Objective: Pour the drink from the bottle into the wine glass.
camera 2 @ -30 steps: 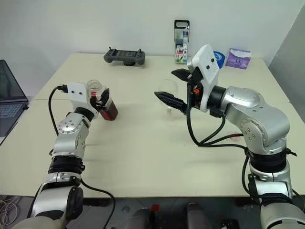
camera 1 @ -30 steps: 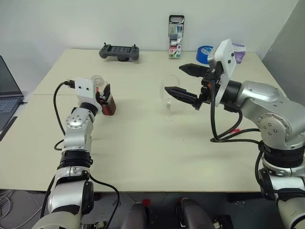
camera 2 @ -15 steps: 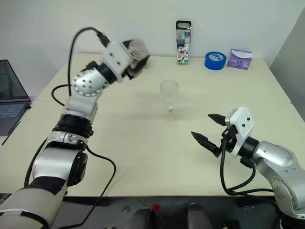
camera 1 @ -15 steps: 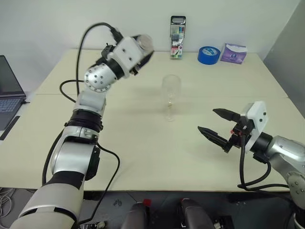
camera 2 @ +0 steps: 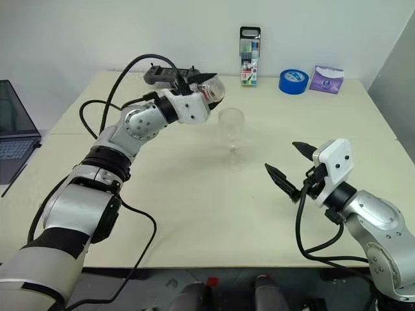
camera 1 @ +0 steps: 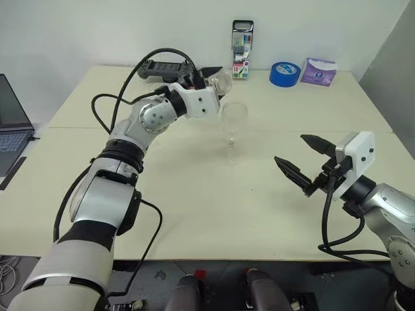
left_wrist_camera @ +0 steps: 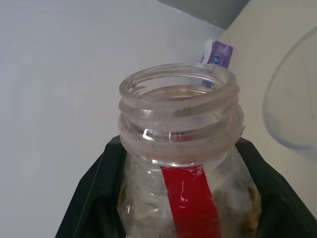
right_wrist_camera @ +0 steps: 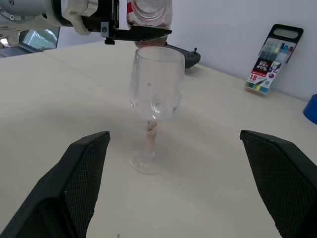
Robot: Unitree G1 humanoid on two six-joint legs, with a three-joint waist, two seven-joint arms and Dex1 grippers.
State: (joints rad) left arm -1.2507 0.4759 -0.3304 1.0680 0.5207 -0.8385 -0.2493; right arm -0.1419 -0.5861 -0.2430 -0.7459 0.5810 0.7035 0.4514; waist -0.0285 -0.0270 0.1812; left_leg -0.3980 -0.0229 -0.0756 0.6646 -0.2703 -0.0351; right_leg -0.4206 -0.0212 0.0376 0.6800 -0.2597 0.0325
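Lab/office: laptop [camera 1: 11, 123], marker pack [camera 1: 241, 50], tape roll [camera 1: 283, 73]

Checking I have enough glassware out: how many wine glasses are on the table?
1. The wine glass stands upright near the table's middle, just beside the bottle that the left hand holds.

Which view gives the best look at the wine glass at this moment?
The right wrist view: the wine glass stands whole and near, bowl, stem and foot, between that gripper's fingers. The head views show it smaller, mid-table, beside the bottle in the left gripper. The left wrist view catches part of its bowl.
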